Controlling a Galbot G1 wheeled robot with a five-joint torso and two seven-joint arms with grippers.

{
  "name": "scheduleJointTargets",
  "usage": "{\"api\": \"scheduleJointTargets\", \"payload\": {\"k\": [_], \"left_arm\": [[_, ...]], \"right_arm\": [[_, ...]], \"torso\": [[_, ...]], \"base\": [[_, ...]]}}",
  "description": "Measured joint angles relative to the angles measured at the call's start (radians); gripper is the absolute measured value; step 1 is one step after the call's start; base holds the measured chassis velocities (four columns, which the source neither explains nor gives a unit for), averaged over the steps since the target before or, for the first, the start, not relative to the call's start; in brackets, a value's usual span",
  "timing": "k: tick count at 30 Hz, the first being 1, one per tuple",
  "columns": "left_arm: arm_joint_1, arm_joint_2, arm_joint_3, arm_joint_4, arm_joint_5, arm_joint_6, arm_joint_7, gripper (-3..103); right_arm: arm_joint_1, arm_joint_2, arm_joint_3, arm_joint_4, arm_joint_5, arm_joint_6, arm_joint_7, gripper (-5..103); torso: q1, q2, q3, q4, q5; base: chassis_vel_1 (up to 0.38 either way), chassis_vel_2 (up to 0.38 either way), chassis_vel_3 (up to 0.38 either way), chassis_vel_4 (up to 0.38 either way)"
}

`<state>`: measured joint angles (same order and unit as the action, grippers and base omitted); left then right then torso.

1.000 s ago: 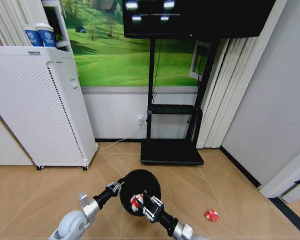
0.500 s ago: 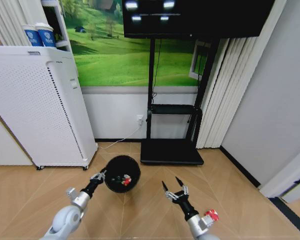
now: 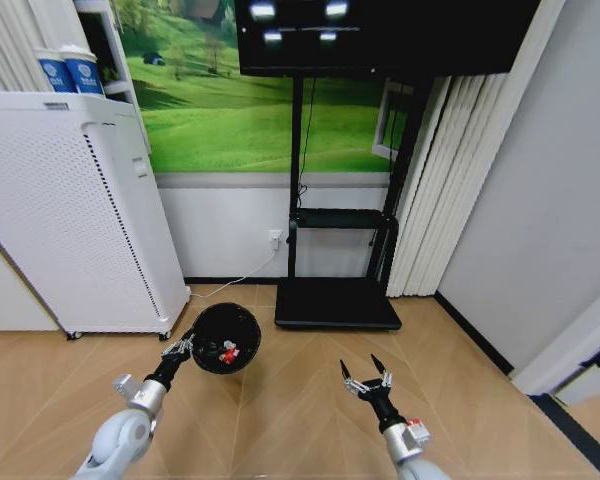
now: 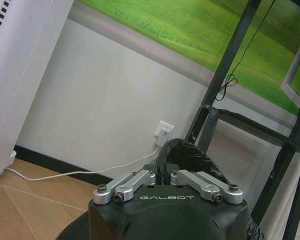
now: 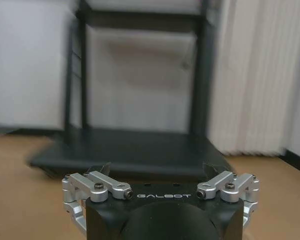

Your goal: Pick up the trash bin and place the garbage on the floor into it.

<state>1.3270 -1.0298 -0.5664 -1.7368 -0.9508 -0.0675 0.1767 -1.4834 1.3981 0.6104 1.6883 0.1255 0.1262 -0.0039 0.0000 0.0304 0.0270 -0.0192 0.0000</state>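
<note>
Down on the herringbone floor (image 3: 310, 400): the gathering step is under way, with the bin carried and some litter already inside.
White perforated cabinet (image 3: 70, 210): biggest thing nearby, standing just left of the bin; a swing of the left arm that way would meet it.
TV stand (image 3: 340, 300): black base plate on the floor ahead, between the two arms and close to the bin's far side, something to steer round.
Power cord (image 3: 235, 283): white lead trailing from the wall socket along the skirting behind the bin.
Trash bin (image 3: 225, 338): held off the floor, tipped so its mouth faces the head camera; red-and-white wrappers (image 3: 227, 351) lie inside.
Left pincer (image 3: 177, 349): pinching the bin's rim, its black liner bunched between the fingers in the left wrist view.
Right pincer (image 3: 366, 380): spread wide and holding nothing, hanging above bare floor right of the bin.
Next move: my read is that any litter left must be found first, then the spread pincer lowered over it.
</note>
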Motion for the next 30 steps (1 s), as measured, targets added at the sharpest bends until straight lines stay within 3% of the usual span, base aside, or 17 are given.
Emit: {"api": "scheduleJointTargets", "payload": {"k": [1, 2, 5, 15, 30], "left_arm": [[0.003, 0.0, -0.01, -0.002, -0.001, 0.0, 0.0, 7], [0.003, 0.0, -0.01, -0.002, -0.001, 0.0, 0.0, 7], [0.014, 0.002, -0.03, -0.011, -0.004, 0.0, 0.001, 7], [0.018, -0.006, -0.029, -0.014, 0.003, -0.002, 0.008, 7], [0.019, 0.005, -0.015, -0.028, 0.006, -0.002, 0.023, 7]], "right_arm": [[0.016, -0.008, 0.016, -0.051, -0.007, -0.062, 0.042, 100], [0.016, -0.008, 0.016, -0.051, -0.007, -0.062, 0.042, 100], [0.039, -0.03, 0.039, -0.16, -0.026, -0.17, 0.083, 100], [0.055, -0.043, 0.034, -0.293, 0.018, -0.217, 0.086, 100], [0.188, -0.038, 0.043, -0.473, 0.046, -0.241, 0.169, 100]], "torso": [[0.0, 0.0, 0.0, 0.0002, 0.0003], [0.0, 0.0, 0.0, 0.0002, 0.0003], [0.0, 0.0, 0.0, 0.0008, 0.0001], [0.0, 0.0, 0.0, 0.0005, 0.0], [0.0, 0.0, 0.0, 0.0006, 0.0]], "base": [[-0.031, -0.06, 0.066, 0.073], [-0.031, -0.06, 0.066, 0.073], [0.0, 0.0, 0.0, 0.0], [0.016, 0.022, -0.012, -0.019], [0.0, 0.0, 0.0, 0.0]]}}
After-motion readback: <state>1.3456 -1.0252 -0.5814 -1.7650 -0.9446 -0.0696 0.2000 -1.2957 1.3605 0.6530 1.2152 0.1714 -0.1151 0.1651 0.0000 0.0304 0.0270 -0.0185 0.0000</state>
